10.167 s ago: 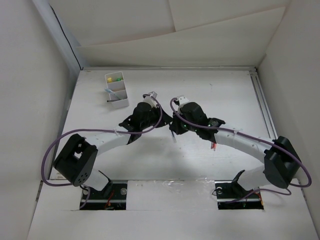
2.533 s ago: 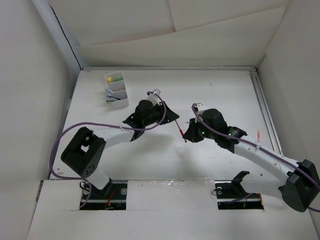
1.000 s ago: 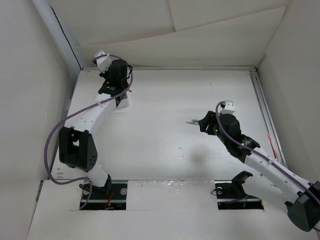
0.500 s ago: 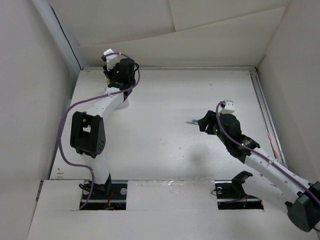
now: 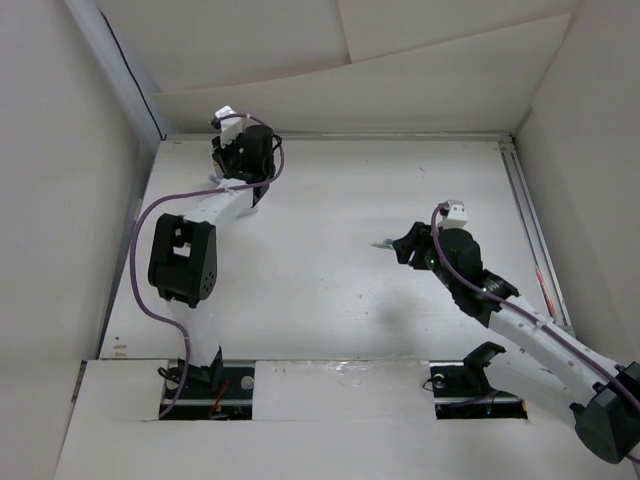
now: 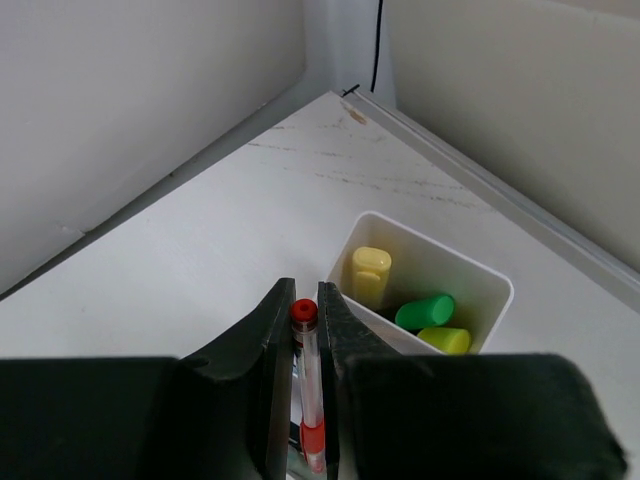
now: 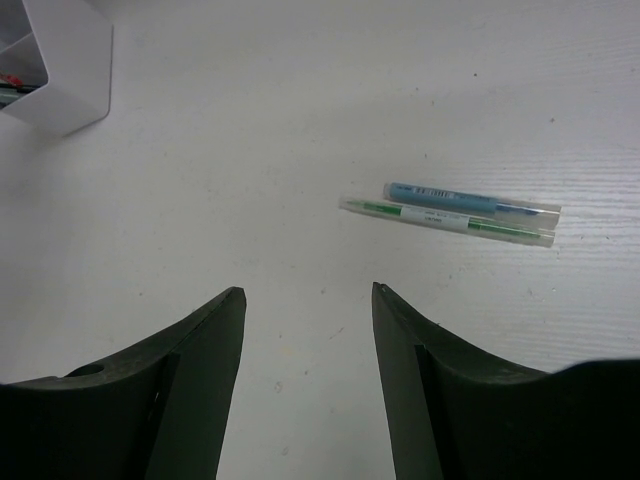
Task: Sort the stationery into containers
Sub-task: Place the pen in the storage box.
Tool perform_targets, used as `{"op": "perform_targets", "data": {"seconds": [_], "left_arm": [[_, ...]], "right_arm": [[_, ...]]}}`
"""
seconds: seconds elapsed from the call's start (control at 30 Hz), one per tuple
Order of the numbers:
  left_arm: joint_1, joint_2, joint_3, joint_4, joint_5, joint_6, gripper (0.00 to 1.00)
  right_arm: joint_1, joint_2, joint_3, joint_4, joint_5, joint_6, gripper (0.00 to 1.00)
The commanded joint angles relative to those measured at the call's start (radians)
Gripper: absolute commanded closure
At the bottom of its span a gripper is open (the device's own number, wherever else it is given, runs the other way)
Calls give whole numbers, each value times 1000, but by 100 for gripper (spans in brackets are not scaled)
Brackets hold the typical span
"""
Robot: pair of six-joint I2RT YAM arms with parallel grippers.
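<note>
We pinch a red-capped pen (image 6: 309, 395) in the left gripper (image 6: 302, 300) beside the white box (image 6: 487, 283) holding yellow and green pieces (image 6: 425, 312); our right gripper (image 7: 308, 295) hangs spread near a blue pen (image 7: 450, 197) and green pen (image 7: 440, 218).

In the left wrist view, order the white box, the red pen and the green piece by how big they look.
Largest to smallest: white box; red pen, though nearest the camera, so unsure; green piece, smallest.

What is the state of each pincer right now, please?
Left pincer: closed on a red pen.
Right pincer: open, holding nothing.
</note>
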Motion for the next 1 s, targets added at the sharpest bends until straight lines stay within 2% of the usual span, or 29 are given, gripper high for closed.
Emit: {"op": "perform_targets", "data": {"seconds": [0.0, 0.2, 0.23, 0.27, 0.37, 0.4, 0.47, 0.63, 0.77, 0.83, 0.9, 0.93, 0.97], "left_arm": [[-2, 10, -14, 41, -18, -11, 100], [-11, 19, -24, 12, -27, -77, 100], [-11, 9, -37, 12, -27, -77, 96], [-11, 9, -37, 12, -36, -96, 87], [-20, -27, -46, -25, -26, -123, 75], [-20, -49, -60, -25, -26, -123, 67], [-29, -73, -69, -16, -6, -123, 62], [-39, -148, -58, -49, 45, -170, 59], [-39, -243, -49, -92, 129, -238, 61], [-48, -293, -60, -83, 218, -274, 65], [-78, -372, -103, -71, 264, -299, 66], [-94, -398, -122, -53, 290, -314, 67], [-109, -422, -147, -36, 359, -343, 69]], "right_arm": [[-9, 3, -6, 67, -9, -6, 41], [-9, 3, -6, 67, -9, -6, 41], [-9, 3, -6, 67, -9, -6, 41], [-9, 3, -6, 76, -9, -6, 41], [-9, 27, -6, 76, 0, -6, 35], [-9, 27, -6, 76, 0, -6, 33], [-9, 47, 4, 76, 0, -6, 28], [-9, 69, 13, 50, 60, -6, 19], [-33, 107, 22, 19, 83, 12, 19], [-56, 141, 33, -4, 97, 21, 33], [-93, 190, 43, -4, 80, 30, 55], [-105, 208, 44, -4, 63, 31, 85], [-116, 225, 56, -4, 49, 31, 95]]}}
